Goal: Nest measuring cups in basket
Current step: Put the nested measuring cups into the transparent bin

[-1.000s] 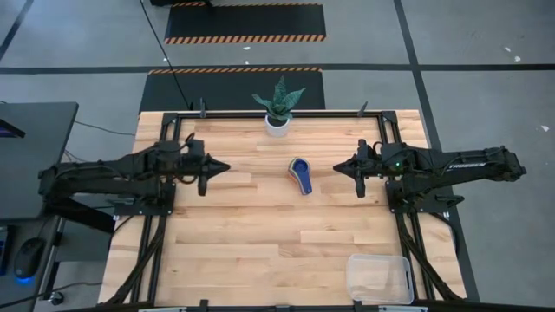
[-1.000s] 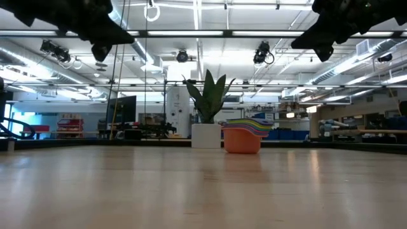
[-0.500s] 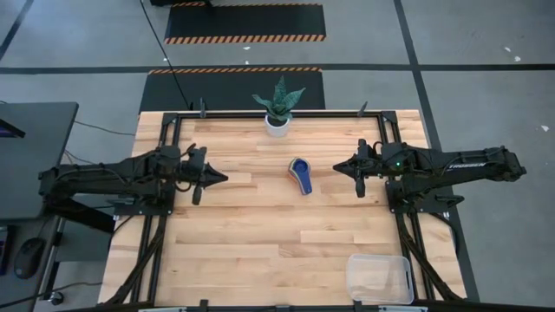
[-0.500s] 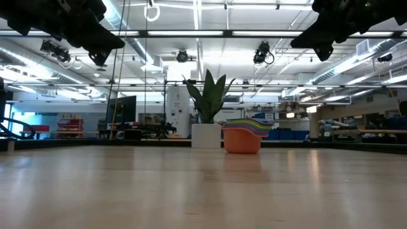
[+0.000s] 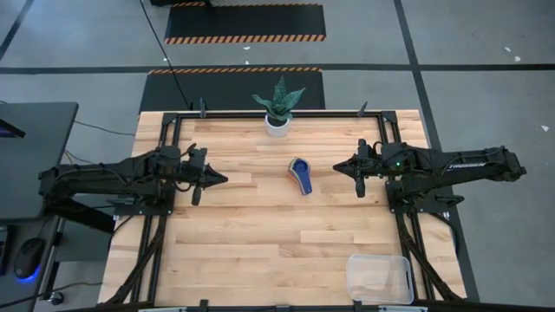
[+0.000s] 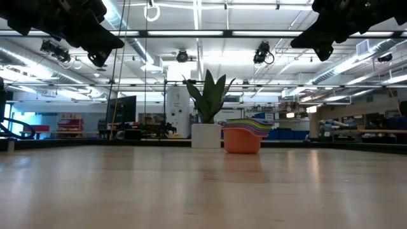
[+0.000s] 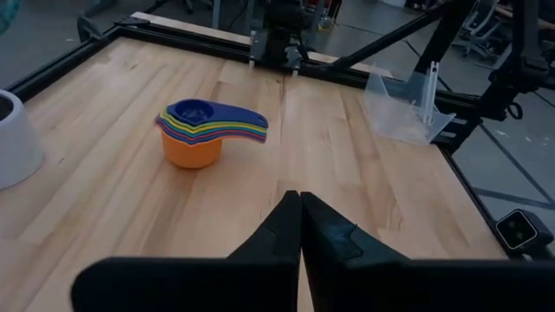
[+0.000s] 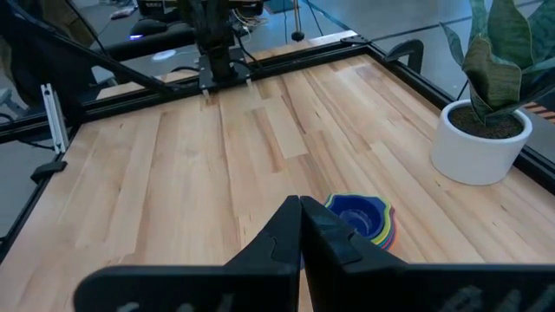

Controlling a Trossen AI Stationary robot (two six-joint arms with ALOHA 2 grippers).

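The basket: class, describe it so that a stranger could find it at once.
Start at the wooden table and go to the corner farthest from the potted plant, on the right arm's side. The basket sits there: a clear, empty rectangular bin, unlike the colourful measuring cups mid-table.

Two dark, slender jointed arms are seen at mid-left and mid-right of the overhead frame, the right arm (image 5: 451, 162) marked with pale lettering and a small green light.

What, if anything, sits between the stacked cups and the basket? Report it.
Nothing visible does. The nested measuring cups stand mid-table, the basket at the near right corner, with only bare wood between. The plant pot sits at the far edge, off that line.
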